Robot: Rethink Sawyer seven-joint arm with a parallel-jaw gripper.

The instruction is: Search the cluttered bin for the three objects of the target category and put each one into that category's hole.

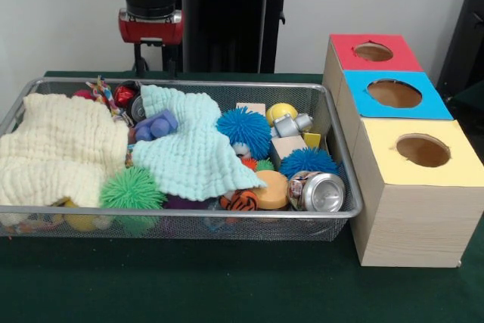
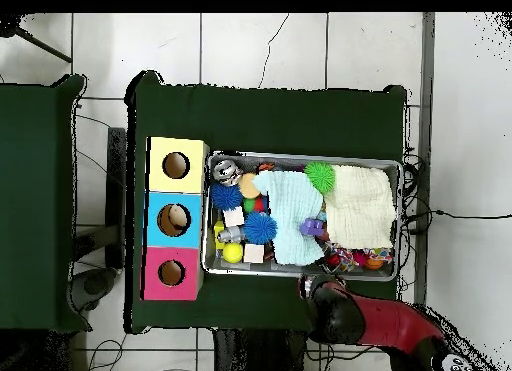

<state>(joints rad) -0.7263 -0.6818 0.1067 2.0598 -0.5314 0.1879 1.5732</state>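
Note:
The bin (image 1: 181, 226) is a long silver wire-mesh basket on the green table, also seen in the overhead view (image 2: 300, 274). It holds a cream cloth (image 1: 60, 149), a mint cloth (image 1: 193, 153), two blue spiky balls (image 1: 244, 130) (image 1: 308, 161), a green spiky ball (image 1: 132, 189), a crushed can (image 1: 318, 191), a wooden block (image 1: 287, 147), a yellow ball (image 1: 281, 111), a purple toy (image 1: 155, 125) and an orange disc (image 1: 272, 189). The cloths hide what lies under them. My gripper (image 1: 151, 58) hangs behind the bin's far rim, above its left part, apart from everything.
Three wooden boxes with round holes stand in a row right of the bin: red top (image 1: 374, 52), blue top (image 1: 395, 94), yellow top (image 1: 423, 150). The black pedestal (image 1: 227, 13) stands behind the table. A second green table (image 2: 35, 202) is at the overhead view's left.

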